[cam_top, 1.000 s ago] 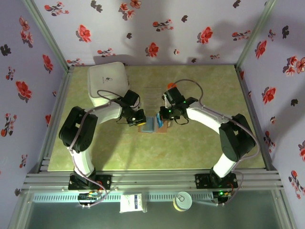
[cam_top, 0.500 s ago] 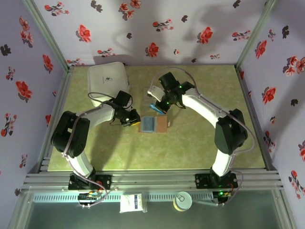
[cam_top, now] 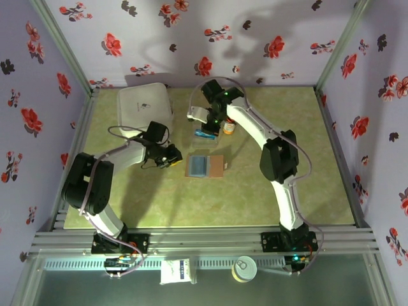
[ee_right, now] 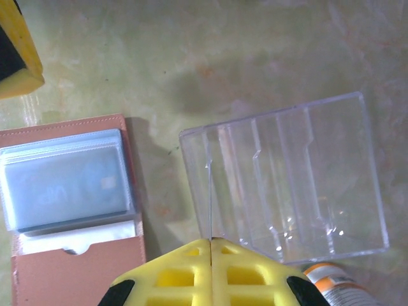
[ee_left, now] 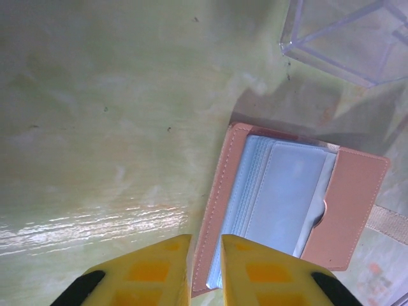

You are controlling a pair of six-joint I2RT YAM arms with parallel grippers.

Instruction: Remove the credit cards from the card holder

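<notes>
**Card pinched in right claw; holder open on mat**

White square container [cam_top: 145,107] is noted at the far left of the green table [cam_top: 268,191]. Just right of it and nearer, the left gripper [cam_top: 173,159] is set low at the left edge of the card holder [cam_top: 205,166]. From the left wrist, its 2 yellow fingers [ee_left: 137,274] are drawn almost together with a slim gap between them. The holder's brown rim is seen through that gap, and nothing is seen clamped there.

The card holder [ee_left: 287,204] lies spread flat at mid-table, its blue-grey sleeves on the left and its brown flap on the right. No card is made out through the clear pockets.

Beyond the holder, the right gripper [cam_top: 205,127] is pressed together on 1 teal credit card [cam_top: 205,134]. From the right wrist this card is seen edge-on as a thin line [ee_right: 209,197], over the left wall of the clear plastic box [ee_right: 287,185]. An orange-capped bottle [cam_top: 228,127] stands just right of the box.
</notes>
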